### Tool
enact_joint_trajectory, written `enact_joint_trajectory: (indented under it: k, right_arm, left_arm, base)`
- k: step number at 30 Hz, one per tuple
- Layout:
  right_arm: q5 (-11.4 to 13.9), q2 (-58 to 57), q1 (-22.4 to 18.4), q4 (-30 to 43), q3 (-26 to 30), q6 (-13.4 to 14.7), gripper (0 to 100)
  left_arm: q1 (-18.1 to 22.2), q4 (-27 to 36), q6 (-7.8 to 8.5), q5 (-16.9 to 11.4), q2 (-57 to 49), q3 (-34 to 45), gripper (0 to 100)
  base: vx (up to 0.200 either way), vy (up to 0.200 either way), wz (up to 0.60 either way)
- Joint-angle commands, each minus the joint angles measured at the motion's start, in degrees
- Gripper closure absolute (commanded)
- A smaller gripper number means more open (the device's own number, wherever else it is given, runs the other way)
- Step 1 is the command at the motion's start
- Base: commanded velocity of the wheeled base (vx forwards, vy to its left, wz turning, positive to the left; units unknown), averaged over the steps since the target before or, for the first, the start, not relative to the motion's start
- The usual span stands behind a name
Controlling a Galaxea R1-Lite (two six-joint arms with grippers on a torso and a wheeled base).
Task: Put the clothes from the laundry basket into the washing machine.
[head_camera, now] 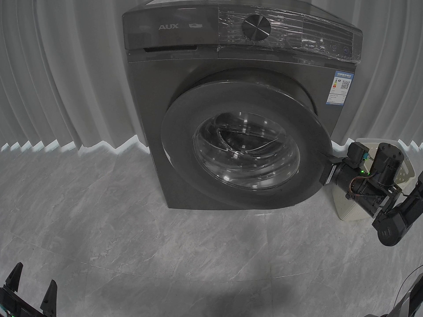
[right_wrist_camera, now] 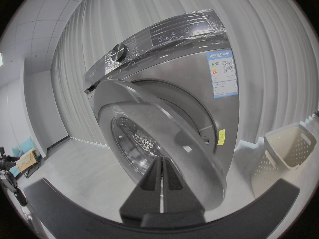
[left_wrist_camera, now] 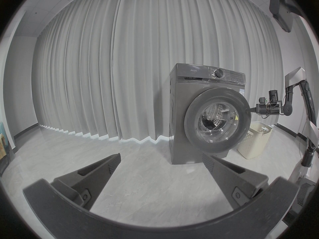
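Contact was at one place: the right end effector point(head_camera: 328, 172), clenched with nothing between its fingers, touched with its tip the free rim of the door point(head_camera: 176, 128). I judge it was closed on purpose, to serve as one stiff hook or pusher, since the rim looked too thick to pinch there. The door stood partly ajar from the washer point(head_camera: 145, 89), with the gap on the robot's right side, so the opening seemed too narrow for loading. The basket point(head_camera: 350, 210) stood on the floor point(head_camera: 132, 225) just beside the washer, on its right, behind the right arm point(head_camera: 396, 219), which would keep the carrying short. Its inside was mostly hidden, so I cannot tell what clothes lay in it. The left end effector point(head_camera: 31, 289) hung low and well apart, released, probably waiting for the door.
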Motion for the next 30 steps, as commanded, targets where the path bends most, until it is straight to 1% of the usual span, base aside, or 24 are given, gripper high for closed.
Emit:
enact_joint_trajectory:
  k: [1, 2, 5, 7, 8, 9, 12, 15, 16, 20, 23, 28, 29, 30]
  right_arm:
    - [0.0, -2.5, -1.1, -0.1, 1.8, -0.5, 100]
    - [0.0, -2.8, -1.0, 0.0, 2.2, -0.6, 100]
    - [0.3, -4.8, 0.2, 0.0, 6.0, -0.8, 100]
    - [0.3, -5.3, 1.8, -0.1, 7.9, -0.9, 100]
    - [0.3, -5.3, 1.8, -0.1, 7.9, -0.9, 100]
    - [0.3, -5.2, 3.0, -0.1, 9.1, -0.8, 100]
    - [0.6, -4.9, 3.4, -1.0, 10.0, -0.8, 100]
    - [0.8, -4.8, 4.8, -2.6, 10.7, -0.7, 100]
    - [0.9, -4.8, 5.9, -3.4, 10.9, -0.6, 100]
    - [0.6, -4.8, 8.7, -6.3, 10.0, 0.0, 100]
    - [0.1, -3.7, 8.0, -6.1, 7.2, 0.1, 100]
    - [0.8, -0.5, 7.5, -7.5, 3.4, 0.0, 100]
    - [0.8, -0.5, 7.5, -7.5, 3.4, 0.0, 100]
    - [0.7, 0.5, 7.5, -7.3, 1.7, 0.0, 100]
  left_arm:
    - [0.0, 0.0, 0.06, 0.0, -0.9, 1.0, 0]
    - [0.0, 0.0, 0.06, 0.0, -0.9, 1.0, 0]
    - [0.0, 0.0, 0.06, 0.0, -0.9, 1.0, 0]
    - [0.0, 0.0, 0.06, 0.0, -0.9, 1.0, 0]
    - [0.0, 0.0, 0.06, 0.0, -0.9, 1.0, 0]
    - [0.1, 0.0, 0.15, 0.0, -0.9, 1.0, 0]
    - [0.1, 0.0, 0.15, 0.0, -0.9, 1.0, 0]
    - [0.1, 0.0, 0.15, -0.1, -0.9, 1.0, 0]
    - [0.0, 0.0, -0.03, 0.0, -0.9, 0.9, 0]
    - [0.0, 0.0, 0.06, 0.0, -0.9, 0.9, 0]
    - [0.0, 0.0, -0.03, 0.0, -0.9, 0.9, 0]
    - [0.1, 0.0, 0.06, -0.1, -0.9, 0.9, 0]
    - [0.1, 0.0, 0.06, -0.1, -0.9, 0.9, 0]
    - [0.1, 0.0, 0.15, -0.1, -0.9, 0.9, 0]
  base:
    - [0.0, -0.2, 0.0]
    - [0.0, 0.0, 0.0]
    - [0.0, 0.0, 0.0]
    - [0.0, 0.0, 0.0]
    - [0.0, 0.0, 0.0]
    - [0.0, 0.0, 0.0]
    - [0.0, 0.0, 0.0]
    - [0.0, 0.0, 0.0]
    - [0.0, 0.0, 0.0]
    - [0.2, 0.0, 0.0]
    - [0.2, 0.0, 0.0]
    - [0.2, 0.0, 0.0]
    - [0.0, 0.0, 0.0]
    - [0.0, 0.0, 0.0]
